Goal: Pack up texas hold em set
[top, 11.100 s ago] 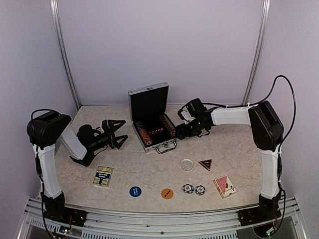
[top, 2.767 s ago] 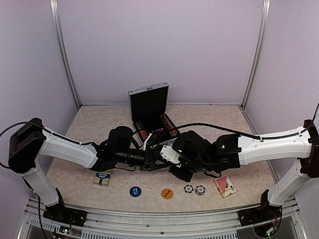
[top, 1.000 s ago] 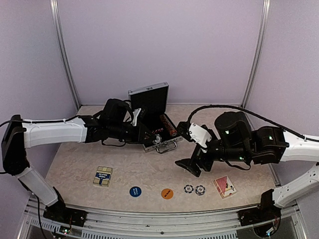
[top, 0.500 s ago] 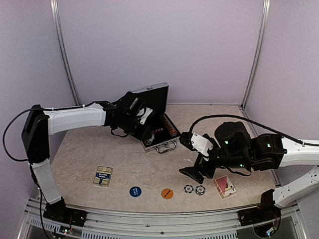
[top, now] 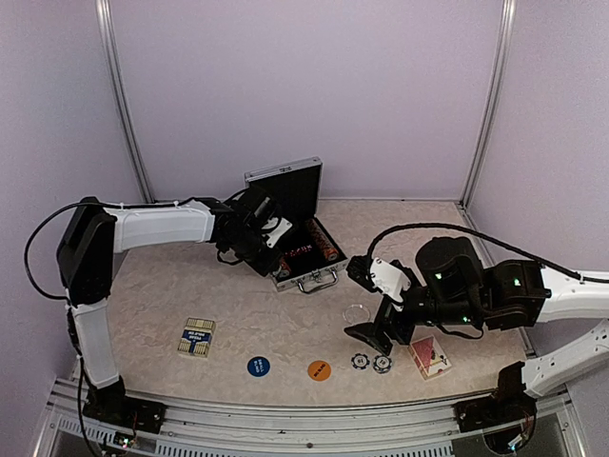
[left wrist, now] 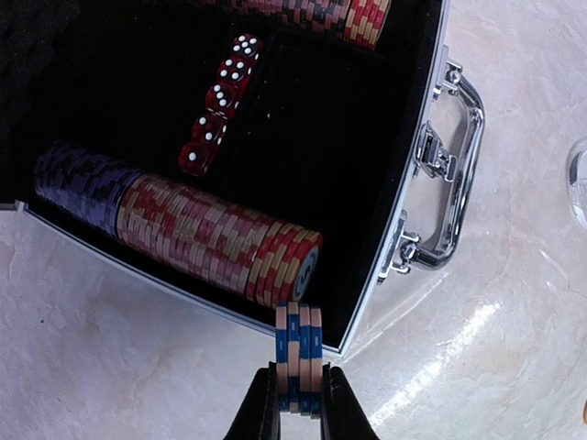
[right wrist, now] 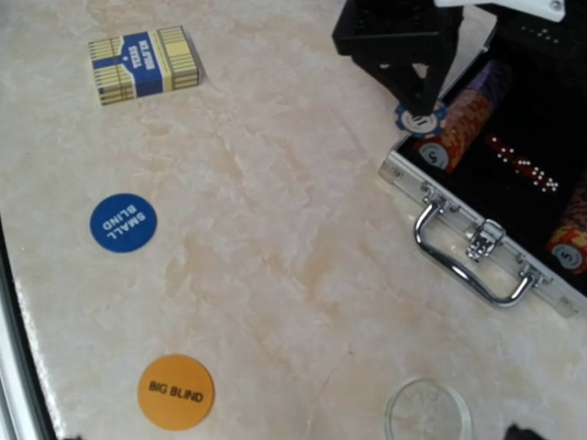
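The silver briefcase [top: 306, 261] lies open with its lid [top: 285, 195] upright. Its black lining [left wrist: 312, 137] holds rows of striped chips [left wrist: 211, 240] and red dice [left wrist: 220, 105]. My left gripper [left wrist: 298, 403] is shut on four blue-and-tan chips [left wrist: 298, 353], held on edge above the case's near left rim, beside the end of a chip row. My right gripper [top: 368, 332] hangs open over the table near the clear disc [right wrist: 427, 411], holding nothing. Its fingertips barely show in the right wrist view.
On the table lie a blue card deck [top: 196, 337], a blue "small blind" disc [top: 258, 366], an orange "big blind" disc [top: 320, 369], two loose chips [top: 370, 363] and a red-backed deck [top: 430, 356]. The case's metal handle [right wrist: 468, 257] juts toward the front.
The left arm has carried the chips to the case's left rim. The right gripper has risen and moved toward the front.
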Action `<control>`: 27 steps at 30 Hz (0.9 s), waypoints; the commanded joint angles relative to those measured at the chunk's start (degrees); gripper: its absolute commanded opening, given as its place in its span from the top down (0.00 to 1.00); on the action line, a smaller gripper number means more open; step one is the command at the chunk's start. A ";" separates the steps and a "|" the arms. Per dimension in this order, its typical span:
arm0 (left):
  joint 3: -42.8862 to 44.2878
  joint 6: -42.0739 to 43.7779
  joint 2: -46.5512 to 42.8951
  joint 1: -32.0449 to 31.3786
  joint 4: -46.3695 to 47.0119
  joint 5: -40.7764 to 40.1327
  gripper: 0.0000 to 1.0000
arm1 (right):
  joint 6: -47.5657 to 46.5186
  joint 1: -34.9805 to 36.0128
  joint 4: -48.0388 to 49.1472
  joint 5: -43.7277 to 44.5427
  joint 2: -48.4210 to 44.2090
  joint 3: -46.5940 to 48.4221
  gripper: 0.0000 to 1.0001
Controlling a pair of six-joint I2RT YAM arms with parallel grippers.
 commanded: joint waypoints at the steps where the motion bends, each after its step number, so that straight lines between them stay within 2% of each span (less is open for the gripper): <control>1: 3.51 2.71 1.98 0.30 1.25 -1.37 1.00 | 1.92 -0.12 1.52 -0.90 -1.40 -1.17 0.00; 9: 6.09 3.14 3.41 0.39 0.77 0.90 1.00 | 2.44 -0.17 1.08 -0.68 -1.53 -1.65 0.00; 18: 7.17 2.95 3.71 0.81 0.01 7.52 1.00 | 2.47 -0.12 0.87 -0.61 -0.72 -1.31 0.00; 27: 7.61 3.45 5.57 1.75 -0.18 8.64 1.00 | 2.38 -0.12 0.40 -0.58 0.57 -0.17 0.00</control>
